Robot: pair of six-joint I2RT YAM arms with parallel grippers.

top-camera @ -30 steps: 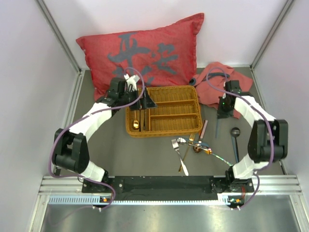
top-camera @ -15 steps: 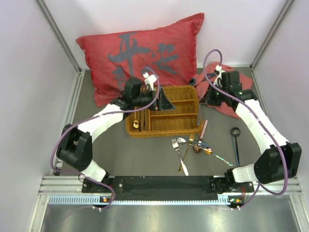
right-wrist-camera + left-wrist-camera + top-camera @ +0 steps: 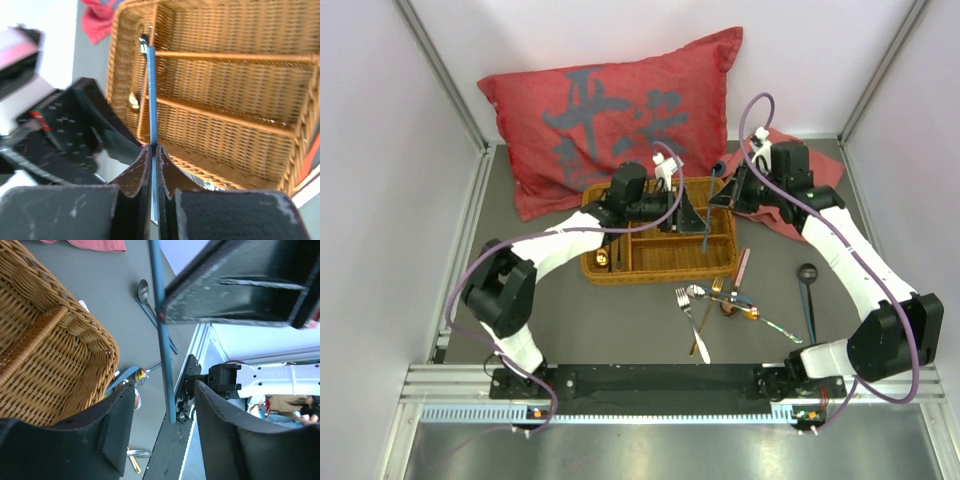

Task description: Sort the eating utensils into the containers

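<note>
My right gripper (image 3: 728, 193) (image 3: 153, 147) is shut on a slim dark blue stick-like utensil (image 3: 707, 236) (image 3: 151, 85) and holds it above the right end of the tan wicker tray (image 3: 660, 262) (image 3: 240, 95). My left gripper (image 3: 697, 215) (image 3: 164, 390) is open, and its fingers stand on either side of that blue stick (image 3: 162, 340) without touching it. A gold spoon (image 3: 602, 258) and a dark utensil (image 3: 618, 245) lie in the tray's long left compartment. Several loose forks, spoons and sticks (image 3: 720, 300) lie on the table in front of the tray (image 3: 55, 340).
A black spoon (image 3: 807, 290) and a copper stick (image 3: 742, 265) lie right of the tray. A red cushion (image 3: 620, 110) leans at the back. A red cloth (image 3: 775, 185) lies under the right arm. White walls close in both sides.
My left gripper has swung right across the tray from its long compartment. My right gripper has carried the blue stick up and left to the tray's right end, between the left fingers.
</note>
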